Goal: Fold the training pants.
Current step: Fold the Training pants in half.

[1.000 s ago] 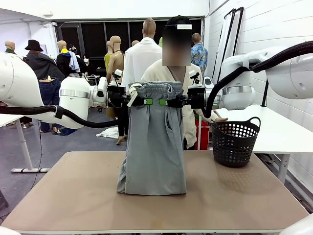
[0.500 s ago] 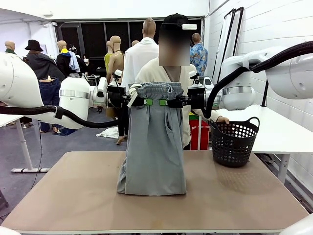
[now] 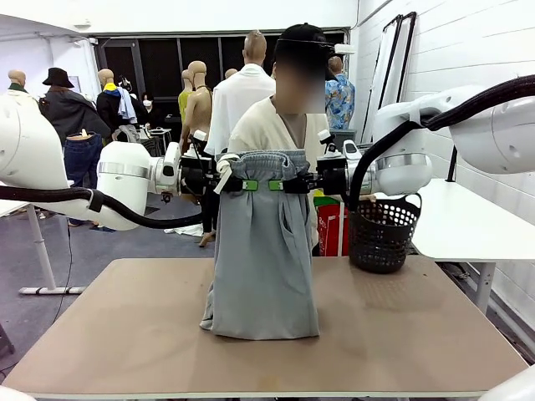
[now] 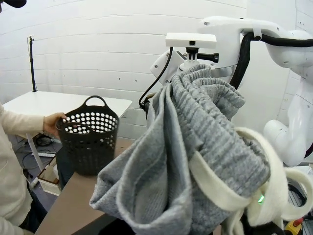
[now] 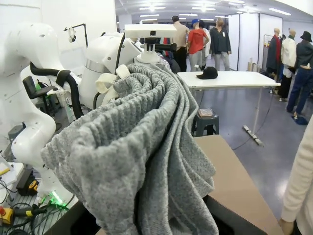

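Note:
The light grey training pants [image 3: 263, 251] hang by their gathered waistband between my two grippers above the table's middle. Their lower end hangs straight and smooth. My left gripper [image 3: 248, 185] is shut on the waistband's left part and my right gripper [image 3: 280, 185] is shut on its right part, close together. In the left wrist view the bunched waistband [image 4: 205, 127] covers the fingers. Folds of the pants [image 5: 142, 147] also hide the fingers in the right wrist view.
A person stands behind the pants at the far side. One hand [image 4: 51, 123] grips the rim of a black perforated basket [image 3: 383, 234], held by the table's far right corner. A white side table [image 3: 468, 221] stands to the right.
Both grippers have sunk a little with the waistband. The person has lifted the black basket off the table and carried it leftward.

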### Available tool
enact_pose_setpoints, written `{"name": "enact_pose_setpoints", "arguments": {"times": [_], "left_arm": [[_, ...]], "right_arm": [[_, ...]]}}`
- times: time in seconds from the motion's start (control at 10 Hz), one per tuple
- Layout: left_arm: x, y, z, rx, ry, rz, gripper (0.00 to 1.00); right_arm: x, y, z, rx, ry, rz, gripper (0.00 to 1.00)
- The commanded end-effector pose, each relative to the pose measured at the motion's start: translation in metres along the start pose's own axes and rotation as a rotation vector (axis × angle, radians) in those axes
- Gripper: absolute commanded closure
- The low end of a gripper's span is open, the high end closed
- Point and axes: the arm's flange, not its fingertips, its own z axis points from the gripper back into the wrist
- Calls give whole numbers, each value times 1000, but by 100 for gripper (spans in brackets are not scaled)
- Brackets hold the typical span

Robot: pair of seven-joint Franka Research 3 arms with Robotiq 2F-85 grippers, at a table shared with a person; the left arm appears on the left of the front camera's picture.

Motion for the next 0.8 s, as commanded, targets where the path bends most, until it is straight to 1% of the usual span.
{"name": "enact_pose_setpoints", "arguments": {"times": [0.0,0.2,0.4,0.7], "left_arm": [[5,7,2,14,-4,32,100],[22,30,0,33,18,9,100],[44,58,1,34,40,10,100],[62,94,12,54,33,21,100]], "right_arm": [[9,-7,-3,13,11,-15,100],[22,-25,-13,22,26,23,100],[39,-52,-22,45,55,40,100],[57,-88,-29,34,75,65,100]]}}
